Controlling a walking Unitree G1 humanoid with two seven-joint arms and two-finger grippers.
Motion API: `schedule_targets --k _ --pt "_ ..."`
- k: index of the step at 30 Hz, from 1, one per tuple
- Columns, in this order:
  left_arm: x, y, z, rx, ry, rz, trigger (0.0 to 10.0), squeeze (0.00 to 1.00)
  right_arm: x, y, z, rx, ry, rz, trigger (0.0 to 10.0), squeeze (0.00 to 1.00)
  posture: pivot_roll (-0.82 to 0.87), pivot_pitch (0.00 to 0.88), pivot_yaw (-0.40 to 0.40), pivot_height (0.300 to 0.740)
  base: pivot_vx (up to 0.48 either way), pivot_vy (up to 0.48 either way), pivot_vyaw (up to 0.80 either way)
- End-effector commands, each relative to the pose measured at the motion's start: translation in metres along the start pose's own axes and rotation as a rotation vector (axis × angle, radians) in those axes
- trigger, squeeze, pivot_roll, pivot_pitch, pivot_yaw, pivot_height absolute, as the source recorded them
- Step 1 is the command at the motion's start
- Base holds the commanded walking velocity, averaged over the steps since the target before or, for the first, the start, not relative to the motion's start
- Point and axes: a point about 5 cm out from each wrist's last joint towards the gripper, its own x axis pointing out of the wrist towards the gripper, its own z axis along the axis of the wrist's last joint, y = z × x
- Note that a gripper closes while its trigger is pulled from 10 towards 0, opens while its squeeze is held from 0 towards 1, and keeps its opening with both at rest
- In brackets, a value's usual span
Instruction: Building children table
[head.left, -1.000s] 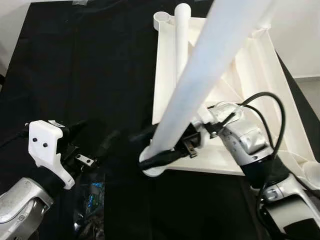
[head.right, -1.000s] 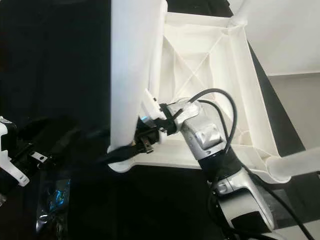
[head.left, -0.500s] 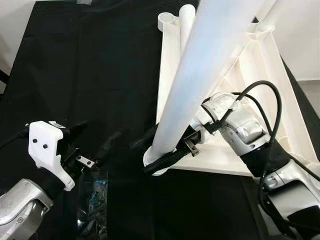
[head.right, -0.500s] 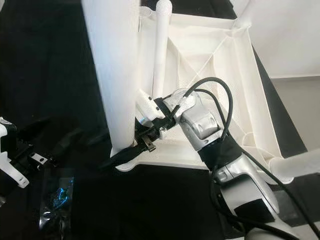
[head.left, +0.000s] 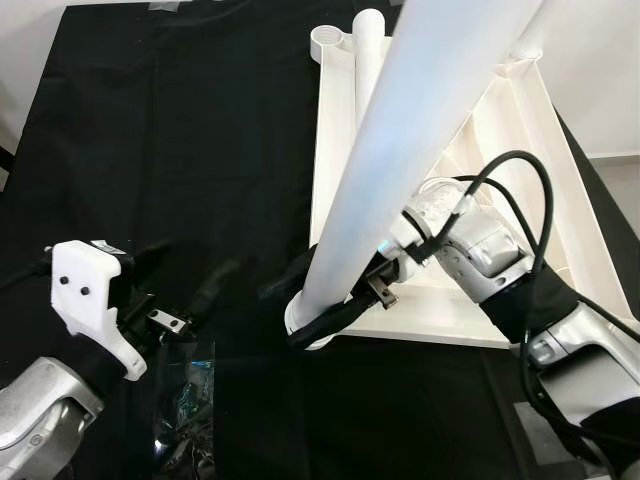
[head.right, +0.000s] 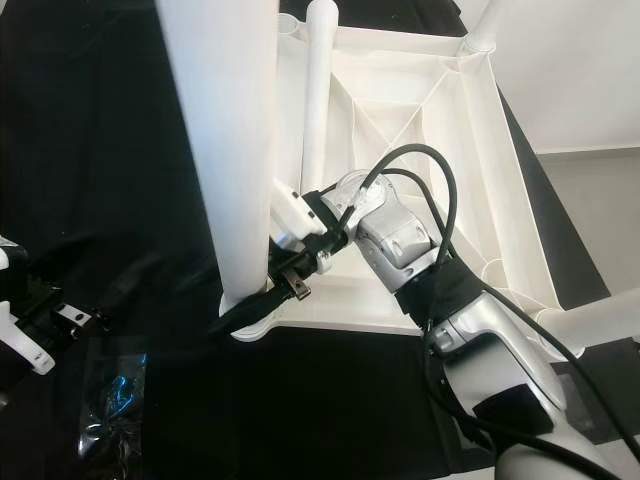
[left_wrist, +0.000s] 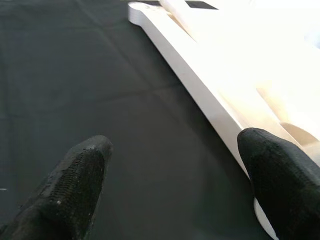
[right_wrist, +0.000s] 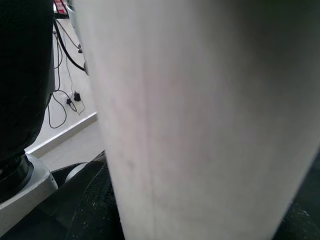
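I have the right tool (head.left: 312, 305) clamped on the base of a white leg (head.left: 400, 150), one black finger on each side of the tube, right where it meets the corner socket (head.left: 300, 325) of the upturned tabletop (head.left: 520, 130). The leg stands up from that near-left corner and leans toward the camera. In the right wrist view the leg (right_wrist: 200, 120) is pressed close between the dark fingers (right_wrist: 95, 210).

The tabletop lies upside down on the black-covered surface (head.left: 180, 130), ribs facing up. A second leg (head.left: 367, 60) lies flat inside it along the left rim, beside the far-left socket (head.left: 327, 40). Another leg (head.right: 600, 320) stands at the near-right corner.

My left tool (head.left: 195, 290) hovers low over the black cloth, well left of the tabletop, its fingers spread apart with nothing between them; the left wrist view shows both fingertips (left_wrist: 75, 175) parted over the cloth with the tabletop's edge (left_wrist: 200, 85) ahead. A clear plastic bag (head.left: 185, 390) lies on the cloth just beside that tool.
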Motion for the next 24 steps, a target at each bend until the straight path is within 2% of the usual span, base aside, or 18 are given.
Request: schedule_targets --k 1,2,8,9,11,12,17,24 --pt "-0.003 0.001 0.0 -0.005 0.004 0.01 10.0 0.0 -0.002 0.008 -0.024 0.109 0.061 0.004 10.0 0.0 0.1 0.392 -0.062 0.74 0.0 0.0 0.0" --pt "-0.004 0.007 0.004 -0.002 -0.013 0.047 10.0 0.0 -0.002 0.007 -0.025 0.093 0.069 0.001 10.0 0.0 0.1 0.395 -0.059 0.74 0.0 0.0 0.0" --pt "-0.005 0.02 0.01 0.019 -0.029 0.097 10.0 0.0 -0.007 0.0 -0.023 0.052 0.096 -0.017 10.0 0.0 0.12 0.401 -0.056 0.74 0.0 0.0 0.0" --pt "-0.006 0.029 0.013 0.037 -0.037 0.132 10.0 0.0 -0.008 -0.005 -0.021 0.036 0.116 -0.016 10.0 0.0 0.12 0.404 -0.055 0.74 0.0 0.0 0.0" --pt "-0.007 0.032 0.014 0.041 -0.039 0.141 10.0 0.0 -0.008 -0.006 -0.02 0.032 0.12 -0.013 10.0 0.0 0.12 0.405 -0.055 0.74 0.0 0.0 0.0" --pt "-0.007 0.04 0.017 0.07 -0.044 0.173 10.0 0.0 -0.009 -0.011 -0.016 0.015 0.135 -0.006 10.0 0.0 0.12 0.407 -0.058 0.74 0.0 0.0 0.0" --pt "-0.008 0.043 0.021 0.113 -0.041 0.184 10.0 0.0 -0.007 -0.018 -0.007 -0.011 0.137 0.011 10.0 0.0 0.13 0.412 -0.064 0.74 0.0 0.0 0.0" --pt "-0.013 0.039 0.02 0.099 -0.028 0.182 10.0 0.0 -0.004 -0.023 -0.001 -0.027 0.133 0.032 10.0 0.0 0.15 0.426 -0.081 0.74 0.0 0.0 0.0"
